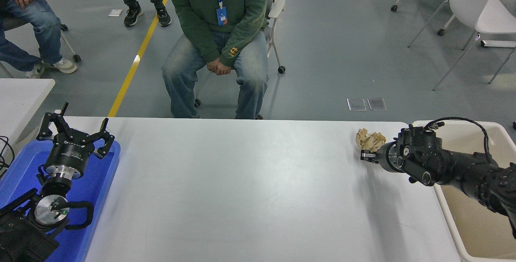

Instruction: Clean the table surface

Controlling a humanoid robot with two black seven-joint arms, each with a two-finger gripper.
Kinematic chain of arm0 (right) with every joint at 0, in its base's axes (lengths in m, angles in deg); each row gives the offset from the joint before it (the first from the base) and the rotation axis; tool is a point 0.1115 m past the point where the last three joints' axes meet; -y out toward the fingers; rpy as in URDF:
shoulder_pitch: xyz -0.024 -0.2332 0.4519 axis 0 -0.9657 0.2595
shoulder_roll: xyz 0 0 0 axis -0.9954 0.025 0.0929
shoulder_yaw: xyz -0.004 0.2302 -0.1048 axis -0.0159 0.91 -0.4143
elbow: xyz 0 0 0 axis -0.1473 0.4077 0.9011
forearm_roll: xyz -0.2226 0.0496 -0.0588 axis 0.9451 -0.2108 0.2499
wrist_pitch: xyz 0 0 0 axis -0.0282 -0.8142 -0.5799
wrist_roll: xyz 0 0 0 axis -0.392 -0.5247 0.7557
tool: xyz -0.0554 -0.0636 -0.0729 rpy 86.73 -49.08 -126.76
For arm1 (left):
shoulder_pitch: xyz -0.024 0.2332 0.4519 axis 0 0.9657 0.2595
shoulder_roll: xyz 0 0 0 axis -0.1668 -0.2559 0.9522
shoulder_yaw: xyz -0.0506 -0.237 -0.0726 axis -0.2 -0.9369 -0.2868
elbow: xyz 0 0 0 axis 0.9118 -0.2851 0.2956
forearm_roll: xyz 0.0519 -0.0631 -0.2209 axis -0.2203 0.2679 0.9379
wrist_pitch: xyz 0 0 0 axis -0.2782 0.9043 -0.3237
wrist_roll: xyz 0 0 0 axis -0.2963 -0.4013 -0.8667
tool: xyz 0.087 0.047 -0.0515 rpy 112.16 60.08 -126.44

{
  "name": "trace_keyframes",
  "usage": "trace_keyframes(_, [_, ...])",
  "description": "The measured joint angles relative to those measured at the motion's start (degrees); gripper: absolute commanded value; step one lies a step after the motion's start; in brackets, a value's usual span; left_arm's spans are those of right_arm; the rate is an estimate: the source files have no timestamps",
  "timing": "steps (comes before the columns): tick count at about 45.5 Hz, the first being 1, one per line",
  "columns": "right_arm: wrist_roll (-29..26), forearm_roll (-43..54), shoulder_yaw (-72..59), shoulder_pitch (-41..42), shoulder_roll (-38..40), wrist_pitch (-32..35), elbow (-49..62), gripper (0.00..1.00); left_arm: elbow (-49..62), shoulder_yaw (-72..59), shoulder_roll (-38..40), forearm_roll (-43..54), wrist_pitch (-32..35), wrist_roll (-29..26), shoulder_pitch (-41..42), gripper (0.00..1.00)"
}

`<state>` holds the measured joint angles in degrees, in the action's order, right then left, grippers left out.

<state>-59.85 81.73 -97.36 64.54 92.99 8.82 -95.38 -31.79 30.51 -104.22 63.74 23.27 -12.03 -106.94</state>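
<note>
- Left end effector [74, 131]: we list it parked at the lower left, over the blue plastic tray [104, 181], its black fingers spread wide with nothing between them.
- Blue plastic tray: we record it at the left edge of the surface, partly covered by the left arm and its cabling.
- Small white table [24, 92]: we see only one corner, at the left edge, beyond the tray.
- Table surface [242, 189]: we note a wide, plain white-grey top with rounded corners, filling the lower middle of the head view from the tray across to the bin.
- Seated person [219, 40]: we place them on a chair at the far side, in a green hooded top and jeans, hands clasped in the lap; two other people show partly at the top left.
- Crumpled paper [370, 139]: we log one tan wad near the far right corner of the surface.
- Right end effector [369, 153]: we find it low over the surface, pinching the near side of the crumpled paper; the arm reaches in from the right edge.
- White bin [475, 221]: we enter it just beside the right end of the surface, beneath the right arm.
- White chairs [479, 12]: we count them on the grey floor, top right.
</note>
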Motion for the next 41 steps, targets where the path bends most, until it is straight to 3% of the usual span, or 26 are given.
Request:
trace_keyframes(14, [0.77,-0.63,1.2,0.44,3.93,0.85,-2.05,0.0,0.0,0.0,0.0,0.0,0.0,0.0,0.0,1.0])
trace_keyframes(41, [2.58,-2.57,6.46,2.29,18.25,1.89,-18.0,0.0,0.0,0.0,0.0,0.01,0.0,0.0,0.0,1.0])
